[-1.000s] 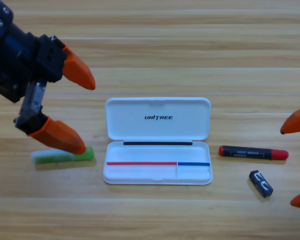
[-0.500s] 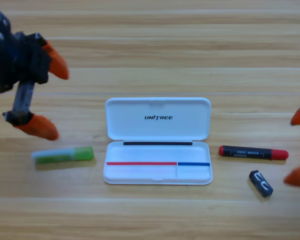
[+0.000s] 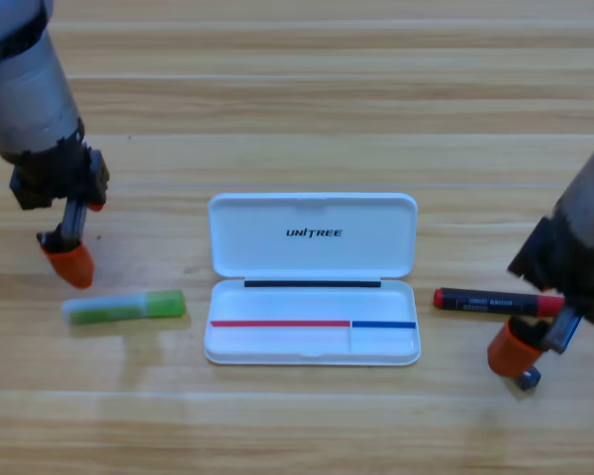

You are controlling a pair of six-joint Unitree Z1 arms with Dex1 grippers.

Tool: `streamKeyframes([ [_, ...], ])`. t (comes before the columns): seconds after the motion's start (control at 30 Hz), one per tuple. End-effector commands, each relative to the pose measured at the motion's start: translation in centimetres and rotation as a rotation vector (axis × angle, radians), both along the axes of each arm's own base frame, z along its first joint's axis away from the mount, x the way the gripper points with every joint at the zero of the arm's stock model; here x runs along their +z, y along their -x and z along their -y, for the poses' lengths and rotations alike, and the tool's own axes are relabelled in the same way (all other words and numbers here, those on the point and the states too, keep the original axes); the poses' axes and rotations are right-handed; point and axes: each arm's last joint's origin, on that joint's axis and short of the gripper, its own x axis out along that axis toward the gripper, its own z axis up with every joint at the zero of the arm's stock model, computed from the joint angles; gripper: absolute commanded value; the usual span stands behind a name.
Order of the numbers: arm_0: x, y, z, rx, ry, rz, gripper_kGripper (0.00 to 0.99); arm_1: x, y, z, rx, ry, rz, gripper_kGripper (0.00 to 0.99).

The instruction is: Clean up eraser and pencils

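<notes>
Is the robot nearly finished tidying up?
Not yet. Nothing is inside the open white case. The right end effector is down over the eraser, beside the black-and-red pencil. The left end effector sits just above the green pencil. All three things are left to put away.

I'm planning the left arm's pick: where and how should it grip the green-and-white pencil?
Grip the green-and-white pencil around its middle, coming straight down from above with the jaws across its narrow width. It lies flat and nearly level on the table, long sides free, apart from the white case. The left gripper hovers just above its white end.
</notes>
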Motion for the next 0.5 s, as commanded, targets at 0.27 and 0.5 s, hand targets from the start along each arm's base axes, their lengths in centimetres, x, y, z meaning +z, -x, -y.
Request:
streamKeyframes([
  [0.27, -4.4, -2.3, -0.2, 0.039, -0.001, -0.127, 0.957, -7.5, -4.1, -0.4, -0.211, 0.138, -0.148, 0.989],
  [0.5, -5.3, -1.3, 0.3, 0.021, 0.022, -0.138, 0.959, -8.8, -5.0, -0.1, -0.253, 0.142, -0.167, 0.95],
])
